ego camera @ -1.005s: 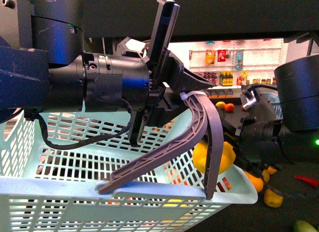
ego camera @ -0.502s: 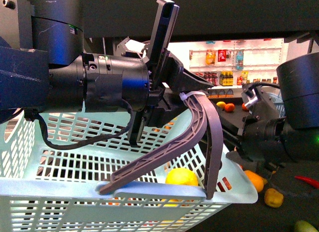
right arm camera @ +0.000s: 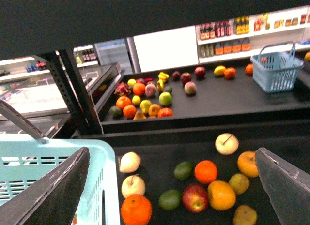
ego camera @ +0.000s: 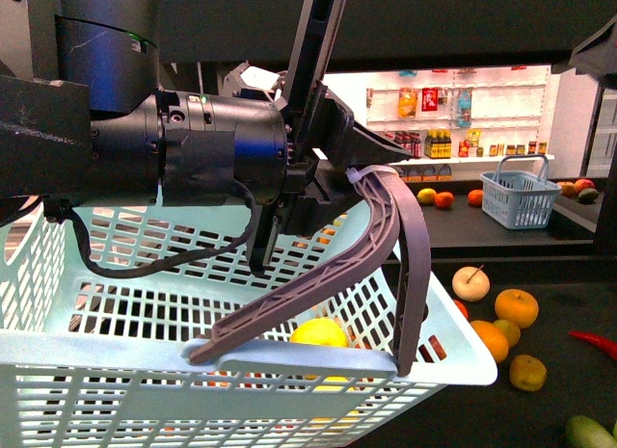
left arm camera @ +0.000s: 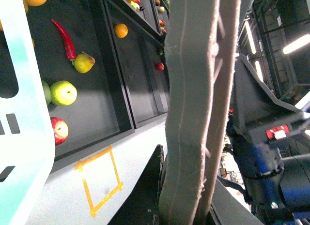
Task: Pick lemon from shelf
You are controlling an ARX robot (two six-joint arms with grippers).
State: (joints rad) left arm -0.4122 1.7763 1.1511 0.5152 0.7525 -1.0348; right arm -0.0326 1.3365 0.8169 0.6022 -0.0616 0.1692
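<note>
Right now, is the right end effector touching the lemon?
Apart. Right wrist view: the right end effector is open and empty; front view: the lemon lies in the basket.

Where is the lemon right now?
Front view: the lemon sits inside the pale blue basket, low and centre, just behind its near rim and under the grey handle.
</note>
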